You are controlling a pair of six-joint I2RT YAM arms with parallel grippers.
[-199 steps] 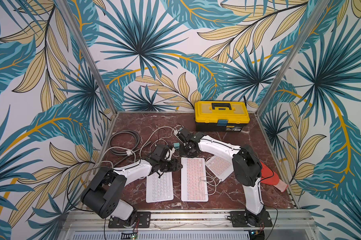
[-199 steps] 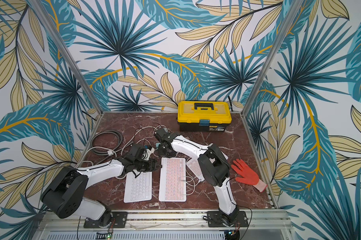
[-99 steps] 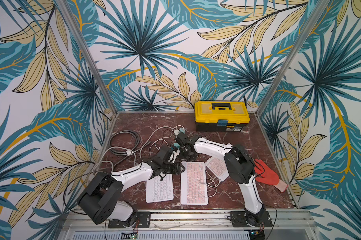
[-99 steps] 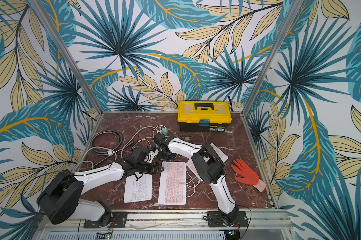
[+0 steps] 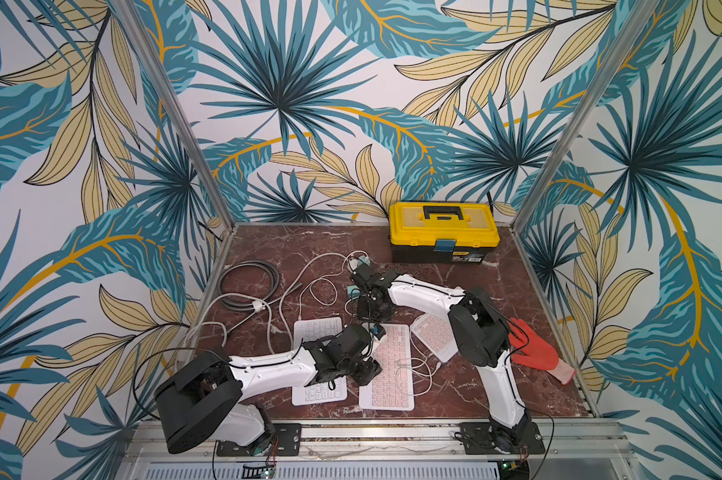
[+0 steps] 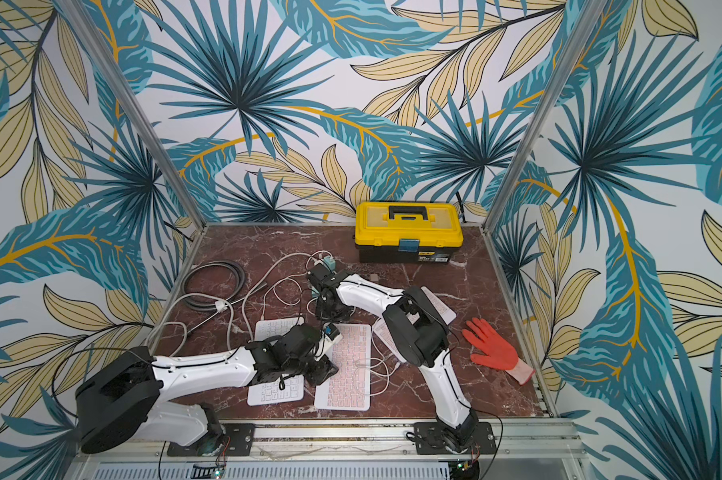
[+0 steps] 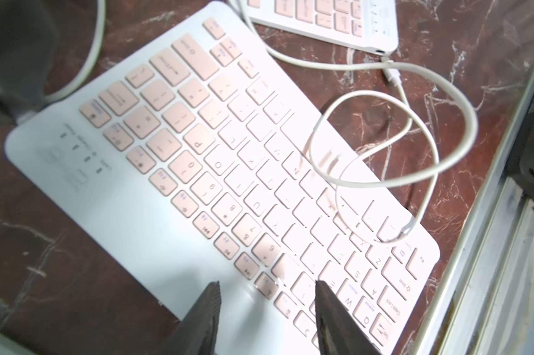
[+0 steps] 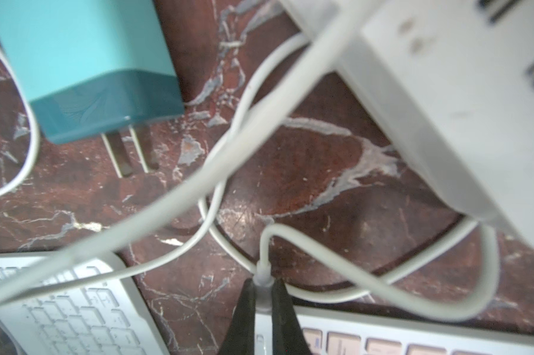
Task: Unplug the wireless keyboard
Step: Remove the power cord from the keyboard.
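Observation:
The pink-keyed wireless keyboard (image 5: 388, 370) lies in the middle of the marble floor, also seen in a top view (image 6: 347, 370) and in the left wrist view (image 7: 229, 172). A white cable plug (image 8: 263, 276) sits at its far short edge. My right gripper (image 8: 264, 287) is shut on that plug, seen from above in both top views (image 5: 371, 321) (image 6: 328, 322). My left gripper (image 7: 267, 295) is open just over the keyboard's left long edge, with nothing between its fingers (image 5: 369, 370). A loose white cable (image 7: 413, 129) loops across the keys.
A white keyboard (image 5: 315, 332) lies left of the pink one and another pink keyboard (image 5: 434, 336) to its right. A teal charger (image 8: 84, 61) and a white power block (image 8: 444, 92) lie behind. A yellow toolbox (image 5: 444, 230), red glove (image 5: 534, 353) and grey cable coil (image 5: 249, 282) ring the area.
My left arm has swung toward the front, carrying its gripper from the white keyboard's far end to the pink keyboard's left edge. The right gripper has stayed shut by the keyboard's far edge.

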